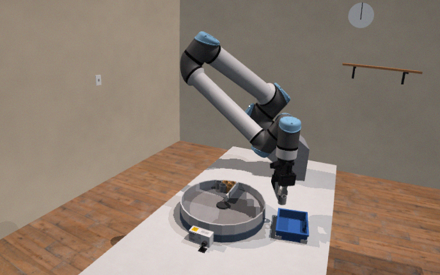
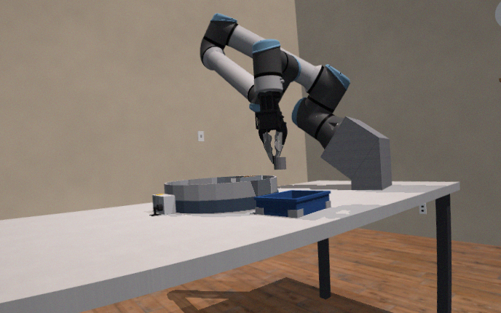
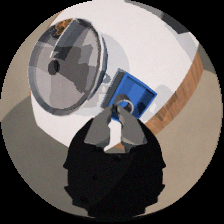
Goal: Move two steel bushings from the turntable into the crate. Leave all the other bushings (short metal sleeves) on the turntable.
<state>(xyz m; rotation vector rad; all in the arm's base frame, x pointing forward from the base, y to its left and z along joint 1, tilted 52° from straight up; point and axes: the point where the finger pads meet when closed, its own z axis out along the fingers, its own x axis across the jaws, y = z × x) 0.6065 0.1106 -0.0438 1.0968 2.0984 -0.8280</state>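
Steel bushing [image 1: 282, 199] [image 2: 279, 163] [image 3: 125, 106] clenched by the tool [image 1: 279, 195] [image 2: 274, 157] [image 3: 114, 105]; the turntable's [image 1: 222, 230] [image 2: 213, 194] [image 3: 94, 100] wall hides its bushings in exterior view.

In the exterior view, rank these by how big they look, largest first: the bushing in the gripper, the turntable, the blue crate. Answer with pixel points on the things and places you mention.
1. Turntable [image 1: 222, 232] [image 2: 213, 194] [image 3: 62, 111]
2. Blue crate [image 1: 293, 235] [image 2: 276, 206] [image 3: 150, 94]
3. Bushing in the gripper [image 1: 282, 199] [image 2: 279, 163] [image 3: 131, 107]

The gaps are plain, so no ties.

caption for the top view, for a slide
Hand shut on a steel bushing above the tabletop, between turntable and robot base, near blue crate.
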